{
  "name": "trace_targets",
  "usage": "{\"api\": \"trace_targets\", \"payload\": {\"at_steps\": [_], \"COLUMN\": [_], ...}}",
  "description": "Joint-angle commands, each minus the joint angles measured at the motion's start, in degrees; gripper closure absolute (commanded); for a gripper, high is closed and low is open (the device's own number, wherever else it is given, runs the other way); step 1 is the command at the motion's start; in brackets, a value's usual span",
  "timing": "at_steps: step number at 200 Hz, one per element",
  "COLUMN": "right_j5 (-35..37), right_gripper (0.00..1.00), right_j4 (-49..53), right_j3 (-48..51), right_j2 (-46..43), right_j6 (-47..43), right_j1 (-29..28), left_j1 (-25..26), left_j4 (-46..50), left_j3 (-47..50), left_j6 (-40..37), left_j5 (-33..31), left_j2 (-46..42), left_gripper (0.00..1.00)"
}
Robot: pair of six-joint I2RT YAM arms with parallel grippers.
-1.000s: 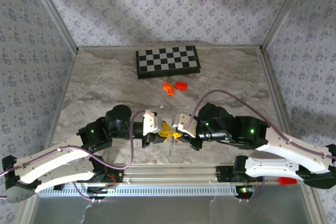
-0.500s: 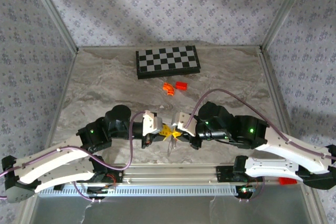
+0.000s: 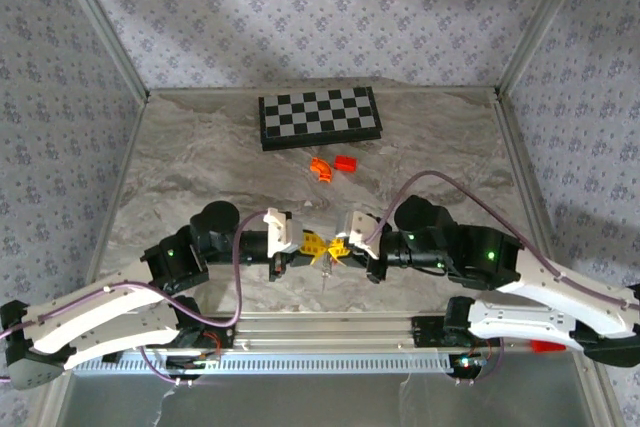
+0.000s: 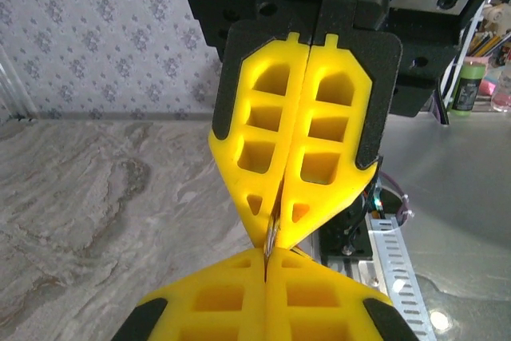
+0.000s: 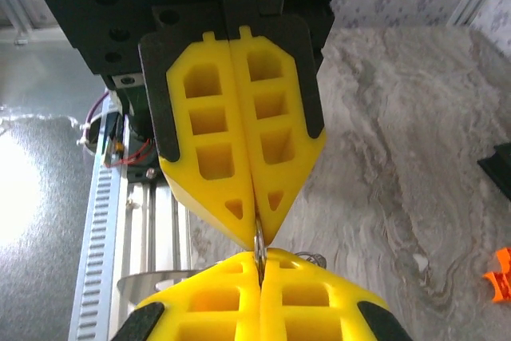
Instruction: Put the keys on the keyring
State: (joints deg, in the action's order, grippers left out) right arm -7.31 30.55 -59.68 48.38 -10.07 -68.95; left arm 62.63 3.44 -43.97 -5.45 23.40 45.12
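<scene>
The keyring (image 5: pixel 259 239) is a thin pale metal loop seen edge-on, pinched from both sides. My left gripper (image 3: pixel 317 245) and right gripper (image 3: pixel 338 247) meet tip to tip well above the table's near edge. In the left wrist view my left gripper (image 4: pixel 265 259) is shut on the keyring (image 4: pixel 271 233), with the right gripper's yellow fingers (image 4: pixel 327 165) facing it. My right gripper (image 5: pixel 259 261) is shut on the same loop. A thin pale strand (image 3: pixel 325 269) hangs below the tips. The red-orange key is hidden or out of view.
A black-and-white checkerboard (image 3: pixel 318 116) lies at the back of the marble table (image 3: pixel 200 167). An orange curved piece (image 3: pixel 320 168) and a red block (image 3: pixel 345 163) sit in front of it. A metal rail (image 3: pixel 330 327) runs along the near edge.
Both grippers stayed tip to tip and rose slightly. The left arm's wrist drew back to the left and the right arm's elbow moved right.
</scene>
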Motion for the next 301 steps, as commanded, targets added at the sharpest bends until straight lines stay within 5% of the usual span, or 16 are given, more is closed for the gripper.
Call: {"api": "trace_targets", "payload": {"at_steps": [1, 49, 142, 221, 272, 301], "right_j5": [-0.2, -0.1, -2.4, -4.1, 0.6, 3.8], "right_gripper": [0.97, 0.75, 0.74, 1.0, 1.0, 1.0], "right_j4": [-5.9, -8.6, -14.8, -15.4, -11.3, -2.5], "right_j3": [2.4, 4.1, 8.0, 8.7, 7.1, 2.8], "right_j2": [-2.4, -3.4, -6.9, -6.9, -6.5, -4.1], "right_j6": [1.4, 1.9, 2.8, 1.8, 0.7, -0.8], "right_j1": [0.4, 1.0, 1.5, 1.7, 1.6, 1.6], "left_j1": [0.1, 0.0, 0.0, 0.0, 0.0, 0.0], "left_j4": [-4.8, -5.1, -16.6, -16.3, -9.9, -3.0], "left_j3": [0.1, -0.4, 3.3, 3.5, 2.2, 0.2], "left_j6": [1.2, 1.0, 6.9, 6.6, 3.7, 0.6], "left_j5": [1.4, 1.9, 5.1, 4.6, 1.0, -2.4], "left_j2": [-1.2, -1.4, -2.3, -2.0, -0.2, -0.3], "left_gripper": [1.0, 1.0, 1.0, 1.0, 1.0, 0.84]}}
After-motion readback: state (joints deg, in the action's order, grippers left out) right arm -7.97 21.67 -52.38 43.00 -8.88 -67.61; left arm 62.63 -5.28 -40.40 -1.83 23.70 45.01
